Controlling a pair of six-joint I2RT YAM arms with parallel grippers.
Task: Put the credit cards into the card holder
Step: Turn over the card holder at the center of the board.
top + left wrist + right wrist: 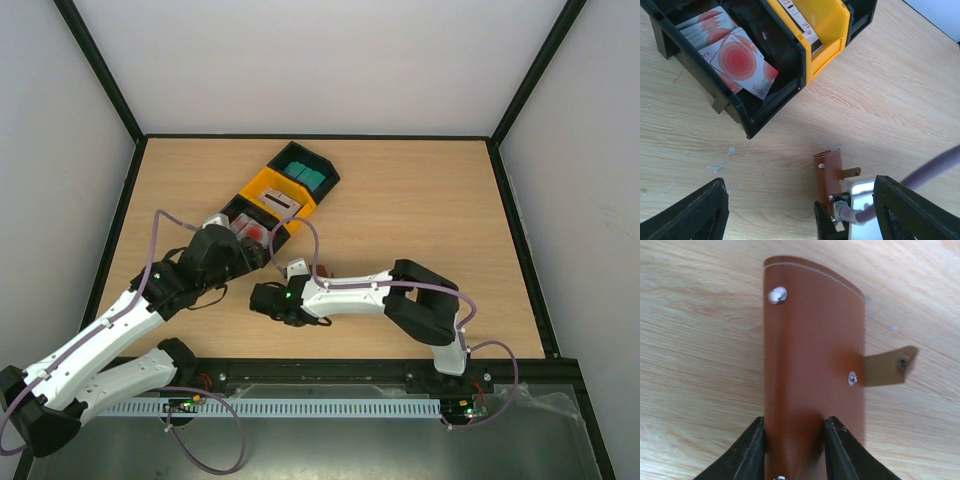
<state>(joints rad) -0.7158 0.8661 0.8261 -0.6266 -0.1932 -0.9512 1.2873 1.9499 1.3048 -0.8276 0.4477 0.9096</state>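
Pinching the wallet (810,365) at its near end with the right hand (795,427), pads against both sides. Sits out on the worktop (420,220), near the corner of the black bin (760,120). Cannot tell whether resting on the wood or held just off it.

Looks like soft, light leather: bends easily and probably flops or folds shut if let go. Has a snap tab (890,367) sticking out loose on one side. Best gripped by one end of the outer cover, leaving the slot side free.

Seeing white-and-red cards (740,62) lying loose in that bin. Judged thin, stiff and slick, awkward to lift flat, so better taken by an edge.

With the left hand (800,185) spread wide and empty, hovering over bare worktop between bin and wallet, pointing down. Reaching in low from the right with the right arm, forearm roughly level.
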